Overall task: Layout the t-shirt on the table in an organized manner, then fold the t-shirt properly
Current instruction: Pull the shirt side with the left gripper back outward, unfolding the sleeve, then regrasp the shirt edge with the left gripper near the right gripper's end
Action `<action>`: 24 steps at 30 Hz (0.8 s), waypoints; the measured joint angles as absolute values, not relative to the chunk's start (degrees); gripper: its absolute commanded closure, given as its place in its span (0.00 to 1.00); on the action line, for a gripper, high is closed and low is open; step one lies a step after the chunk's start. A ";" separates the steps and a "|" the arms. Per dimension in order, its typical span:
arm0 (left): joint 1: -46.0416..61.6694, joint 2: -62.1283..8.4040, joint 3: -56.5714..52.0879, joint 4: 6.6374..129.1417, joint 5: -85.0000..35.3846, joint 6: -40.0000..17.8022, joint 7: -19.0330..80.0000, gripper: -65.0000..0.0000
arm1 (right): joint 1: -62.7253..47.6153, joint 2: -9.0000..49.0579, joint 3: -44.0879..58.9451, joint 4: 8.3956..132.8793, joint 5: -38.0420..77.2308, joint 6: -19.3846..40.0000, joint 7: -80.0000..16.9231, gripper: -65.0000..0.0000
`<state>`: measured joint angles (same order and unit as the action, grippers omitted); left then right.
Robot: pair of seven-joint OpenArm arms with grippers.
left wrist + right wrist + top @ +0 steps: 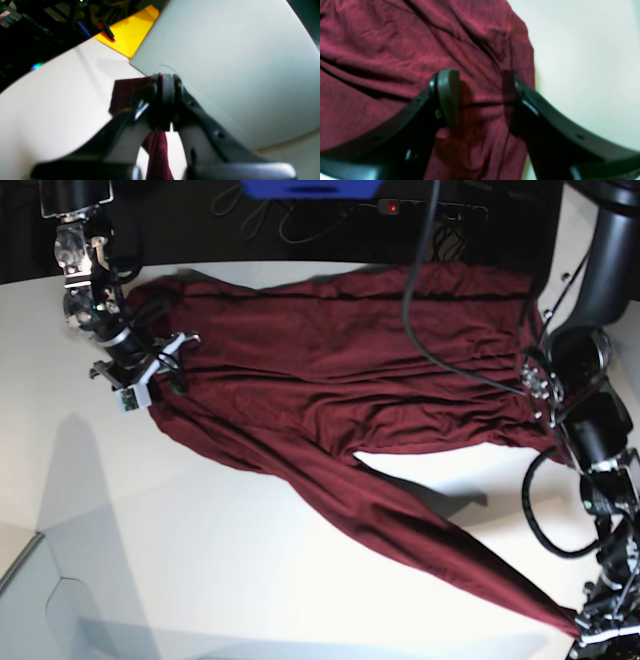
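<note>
the left end effector (165, 100) is pinching the dark maroon soft fabric t-shirt (340, 380) shut, while the right end effector (482, 100) is gaping over it on the white worktop (200, 560).

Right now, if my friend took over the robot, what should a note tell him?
Left gripper: shut on a bunched corner of the dark maroon soft t-shirt, at the table's near edge.
Right gripper: open, jaws over the shirt's edge, gripping nothing.
T-shirt: spread wide but wrinkled across the smooth white table, one part pulled out into a long strip toward the left gripper.
Done: shirt partly spread.
Left: smooth it flat, then fold it.
</note>
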<state>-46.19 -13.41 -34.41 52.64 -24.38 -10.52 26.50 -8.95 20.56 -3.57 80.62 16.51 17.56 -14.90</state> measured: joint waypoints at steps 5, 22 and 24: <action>-34.50 -14.94 -34.63 49.41 -23.77 -9.58 16.88 1.00 | -8.95 20.43 -3.53 80.62 16.36 17.56 -14.94 0.57; -28.10 -19.55 -34.61 42.41 -24.21 -10.24 8.64 0.99 | -8.95 20.32 -3.77 80.62 16.38 17.56 -14.74 0.57; -28.53 -19.86 -34.61 42.41 -24.16 -10.22 8.51 0.99 | -8.95 20.34 -3.77 80.62 16.36 17.56 -14.74 0.57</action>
<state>-28.53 -19.86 -34.61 42.41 -24.16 -10.22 8.51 -8.95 20.34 -3.77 80.62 16.36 17.56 -14.74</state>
